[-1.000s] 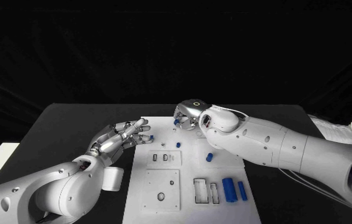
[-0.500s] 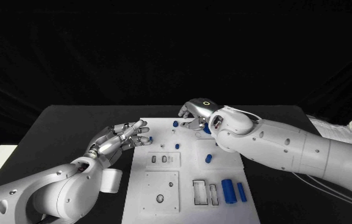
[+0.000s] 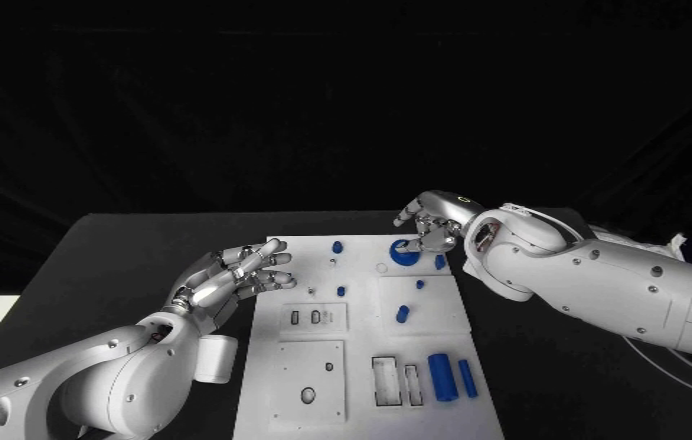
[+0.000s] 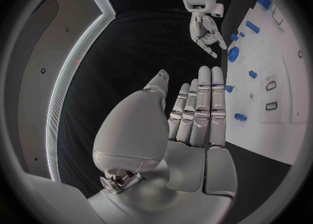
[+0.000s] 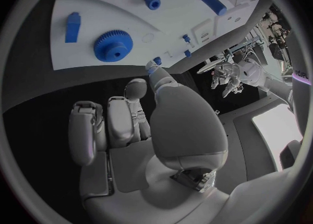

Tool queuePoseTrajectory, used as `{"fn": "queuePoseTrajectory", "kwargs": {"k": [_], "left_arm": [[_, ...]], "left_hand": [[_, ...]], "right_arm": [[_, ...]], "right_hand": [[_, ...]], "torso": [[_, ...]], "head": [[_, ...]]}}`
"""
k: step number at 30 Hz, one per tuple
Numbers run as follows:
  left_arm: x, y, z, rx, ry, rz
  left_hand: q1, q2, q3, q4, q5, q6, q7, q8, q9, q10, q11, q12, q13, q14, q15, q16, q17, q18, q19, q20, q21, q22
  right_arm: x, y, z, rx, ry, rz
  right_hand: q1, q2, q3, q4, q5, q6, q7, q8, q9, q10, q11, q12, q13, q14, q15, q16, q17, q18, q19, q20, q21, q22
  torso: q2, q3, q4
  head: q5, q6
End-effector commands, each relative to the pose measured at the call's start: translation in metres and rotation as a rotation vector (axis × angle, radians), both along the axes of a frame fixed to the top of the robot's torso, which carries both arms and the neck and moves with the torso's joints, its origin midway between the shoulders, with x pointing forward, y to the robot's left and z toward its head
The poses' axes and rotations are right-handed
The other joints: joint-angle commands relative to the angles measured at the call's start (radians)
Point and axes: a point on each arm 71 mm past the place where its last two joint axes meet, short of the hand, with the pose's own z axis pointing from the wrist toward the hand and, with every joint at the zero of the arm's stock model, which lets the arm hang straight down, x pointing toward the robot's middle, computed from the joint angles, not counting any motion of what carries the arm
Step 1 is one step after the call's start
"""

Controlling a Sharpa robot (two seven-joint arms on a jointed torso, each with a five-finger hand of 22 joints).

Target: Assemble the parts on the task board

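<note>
One white task board (image 3: 378,360), one blue gear (image 3: 405,253), two long blue cylinders (image 3: 443,376), two robot hands (image 3: 231,278).

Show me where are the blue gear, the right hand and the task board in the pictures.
blue gear (image 3: 405,253): head view, on its flat face.
right hand (image 3: 434,224): head view, on the back of the hand.
task board (image 3: 317,375): head view, on a bare white part.
</note>
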Motion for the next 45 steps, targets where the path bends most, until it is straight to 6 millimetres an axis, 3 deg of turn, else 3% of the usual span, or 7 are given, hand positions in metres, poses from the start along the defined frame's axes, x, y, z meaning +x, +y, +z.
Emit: {"fn": "queuePoseTrajectory", "kwargs": {"k": [1,4,5,7,11,36,45], "left_arm": [[0.000,-0.003,0.001,-0.019,-0.001,-0.023],[0.000,-0.003,0.001,-0.020,0.000,-0.025],[0.000,-0.003,0.001,-0.021,0.000,-0.026],[0.000,-0.003,0.001,-0.021,0.001,-0.027],[0.001,-0.004,0.001,-0.022,0.002,-0.029],[0.001,-0.005,0.000,-0.022,0.004,-0.032],[0.001,-0.005,0.000,-0.022,0.004,-0.032]], "left_hand": [[0.000,0.009,0.000,-0.007,-0.003,0.000,0.004,-0.006,-0.001,-0.001,0.005,-0.004,-0.001,-0.007,-0.002,-0.007,0.001,0.000,-0.009,0.000,0.004,-0.001],[0.001,0.010,0.001,-0.008,-0.003,0.000,0.004,-0.006,-0.001,-0.001,0.005,-0.004,-0.001,-0.007,-0.002,-0.007,0.001,0.001,-0.009,0.001,0.004,-0.001],[0.001,0.010,0.001,-0.008,-0.003,0.000,0.004,-0.006,-0.001,-0.001,0.005,-0.004,-0.001,-0.007,-0.002,-0.007,0.001,0.001,-0.009,0.001,0.004,-0.001],[0.001,0.010,0.001,-0.008,-0.003,0.000,0.004,-0.006,-0.001,-0.001,0.005,-0.004,-0.001,-0.007,-0.002,-0.007,0.001,0.001,-0.009,0.001,0.004,-0.001],[0.002,0.011,0.002,-0.008,-0.003,0.000,0.004,-0.006,-0.001,-0.001,0.005,-0.004,-0.001,-0.007,-0.001,-0.008,0.002,0.001,-0.010,0.001,0.004,-0.001],[0.005,0.014,0.004,-0.011,-0.002,0.000,0.004,-0.007,-0.001,-0.001,0.005,-0.005,-0.001,-0.007,-0.002,-0.010,0.003,0.001,-0.011,0.001,0.005,-0.001],[0.006,0.015,0.006,-0.012,-0.002,0.000,0.004,-0.007,-0.001,-0.001,0.005,-0.006,-0.001,-0.007,-0.002,-0.010,0.004,0.001,-0.011,0.001,0.005,-0.001]], "right_arm": [[0.002,-0.011,-0.008,-0.013,0.115,-0.031],[0.004,-0.017,-0.010,-0.027,0.117,-0.043],[0.004,-0.017,-0.010,-0.034,0.115,-0.045],[0.006,-0.018,-0.011,-0.048,0.114,-0.046],[0.007,-0.014,-0.013,-0.080,0.113,-0.040],[0.019,-0.010,-0.026,-0.144,0.155,-0.077],[0.019,-0.008,-0.027,-0.143,0.163,-0.071]], "right_hand": [[0.012,0.013,-0.035,0.025,0.005,-0.008,0.003,0.011,0.002,-0.016,0.004,0.087,0.113,0.026,0.002,0.019,0.032,-0.010,0.000,0.006,0.009,0.008],[0.024,0.011,-0.063,0.044,0.014,-0.012,0.006,0.019,0.003,0.057,0.010,0.351,0.379,0.035,0.009,0.060,0.106,-0.010,0.000,0.008,0.011,0.011],[0.028,0.010,-0.075,0.053,0.020,-0.013,0.010,0.023,0.004,0.096,0.011,0.477,0.500,0.060,0.012,0.137,0.241,-0.013,0.002,0.012,0.013,0.018],[0.036,0.011,-0.091,0.067,0.022,-0.012,0.016,0.034,0.005,0.138,0.015,0.612,0.632,0.074,0.018,0.204,0.365,-0.013,0.004,0.018,0.013,0.022],[0.046,0.017,-0.108,0.081,0.021,-0.015,0.020,0.051,0.007,0.185,0.025,0.716,0.731,0.091,0.025,0.266,0.491,-0.020,0.019,0.027,0.028,0.054],[0.062,0.048,-0.099,0.080,0.019,-0.003,0.021,0.065,0.008,0.206,0.028,0.749,0.762,0.096,0.029,0.280,0.522,-0.028,0.035,0.030,0.046,0.094],[0.061,0.092,-0.078,0.078,0.009,0.036,0.013,0.075,0.011,0.206,0.021,0.749,0.762,0.096,0.023,0.282,0.526,-0.030,0.039,0.026,0.051,0.105]], "torso": [[0.000,0.0003,-0.0004],[0.000,-0.0001,-0.0017],[0.000,0.0002,-0.0009],[0.001,0.0008,0.0001],[0.001,0.0001,0.0009],[0.000,-0.0014,0.0014],[0.000,-0.0017,0.0010]], "head": [[-0.001,-0.001],[0.001,-0.002],[0.000,-0.002],[-0.001,-0.003],[-0.001,-0.005],[0.000,-0.014],[0.000,-0.016]]}}
